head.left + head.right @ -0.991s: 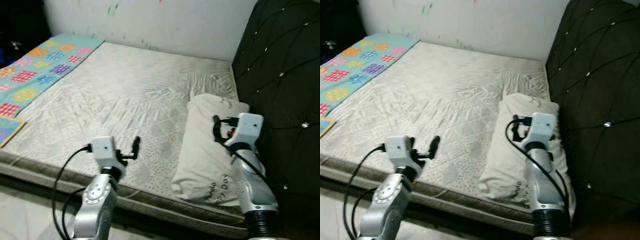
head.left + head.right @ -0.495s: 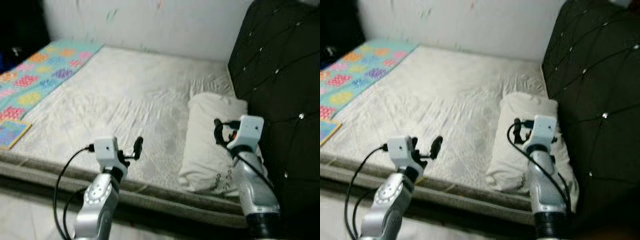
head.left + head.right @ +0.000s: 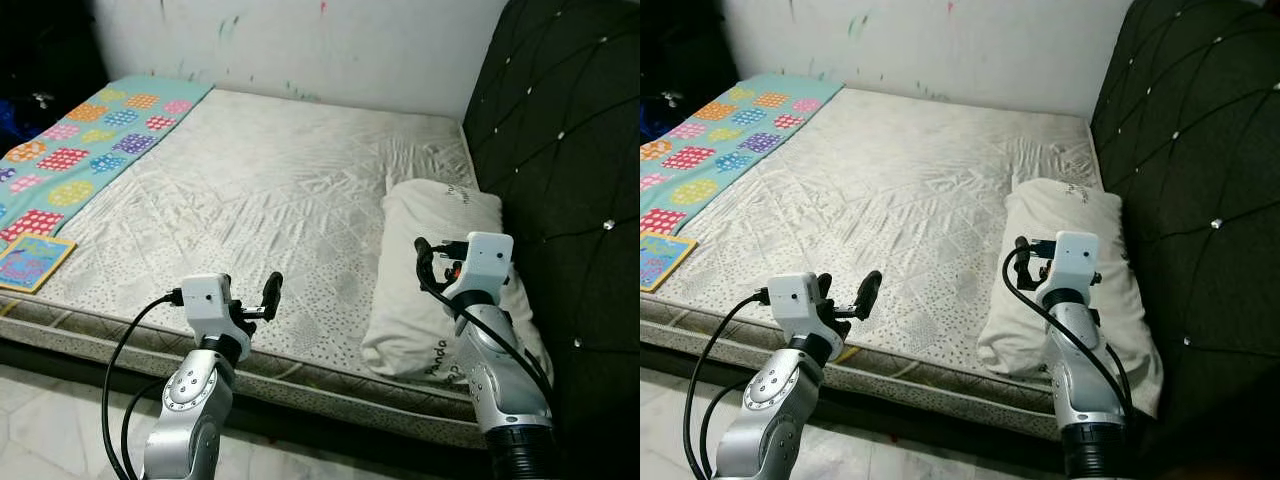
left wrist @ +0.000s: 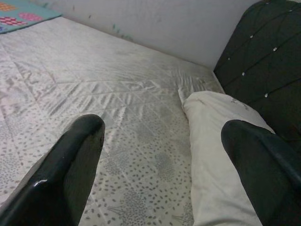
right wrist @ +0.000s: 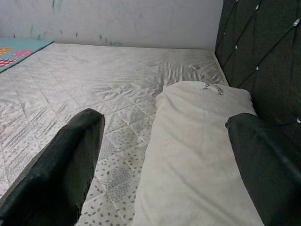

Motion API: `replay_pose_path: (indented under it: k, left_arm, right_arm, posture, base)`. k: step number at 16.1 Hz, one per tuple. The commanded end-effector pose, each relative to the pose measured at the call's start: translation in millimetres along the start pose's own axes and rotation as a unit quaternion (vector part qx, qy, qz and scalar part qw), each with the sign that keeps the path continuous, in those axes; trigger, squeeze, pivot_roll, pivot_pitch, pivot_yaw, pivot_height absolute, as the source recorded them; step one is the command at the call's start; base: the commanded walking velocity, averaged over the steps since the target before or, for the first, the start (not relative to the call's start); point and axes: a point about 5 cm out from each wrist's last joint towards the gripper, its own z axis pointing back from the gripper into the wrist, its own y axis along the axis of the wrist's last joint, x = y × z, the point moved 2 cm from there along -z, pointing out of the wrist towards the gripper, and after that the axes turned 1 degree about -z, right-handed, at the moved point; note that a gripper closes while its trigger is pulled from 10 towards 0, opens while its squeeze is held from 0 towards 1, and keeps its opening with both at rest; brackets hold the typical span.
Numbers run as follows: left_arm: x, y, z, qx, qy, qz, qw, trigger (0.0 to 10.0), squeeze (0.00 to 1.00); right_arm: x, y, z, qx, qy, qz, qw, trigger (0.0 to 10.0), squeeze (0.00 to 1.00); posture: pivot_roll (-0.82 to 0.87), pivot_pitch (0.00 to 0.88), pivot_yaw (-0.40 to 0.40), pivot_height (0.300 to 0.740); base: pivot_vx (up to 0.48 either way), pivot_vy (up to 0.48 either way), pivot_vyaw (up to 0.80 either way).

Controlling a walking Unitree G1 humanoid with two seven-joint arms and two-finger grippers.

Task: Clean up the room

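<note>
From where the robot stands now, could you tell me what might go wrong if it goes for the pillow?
1. The pillow lies against the dark headboard, so the right gripper, jaws open above it, might scrape the headboard.
2. The pillow lies near the mattress edge and could slide to the floor if pulled too far.
3. The left gripper, also open, hovers well above the mattress but may snag the cover if lowered.
</note>
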Motion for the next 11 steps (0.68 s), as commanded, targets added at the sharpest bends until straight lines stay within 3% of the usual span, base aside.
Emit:
replay_pose_path:
  k: [1,4,11]
  left_arm:
    - [2.6,4,0.2,0.009,-0.008,-0.002,1.0,10.0,0.0]
    - [1.5,4,0.3,0.008,-0.005,-0.005,1.0,10.0,0.0]
    - [-14.1,4,9.3,0.005,0.028,-0.004,1.0,10.0,0.0]
  right_arm:
    - [2.0,1,-0.6,0.0,-0.003,0.003,1.0,10.0,0.0]
    - [1.8,2,-1.4,0.001,-0.001,0.004,1.0,10.0,0.0]
    - [10.1,-3,1.7,-0.005,-0.005,0.017,1.0,10.0,0.0]
  posture:
    - [-0.07,0.0,-0.031,0.74]
    - [-0.07,0.0,-0.033,0.74]
    - [-0.07,0.0,-0.031,0.74]
  base:
    - [0.304,0.0,0.0]
    - [0.303,0.0,0.0]
    - [0.0,0.0,0.0]
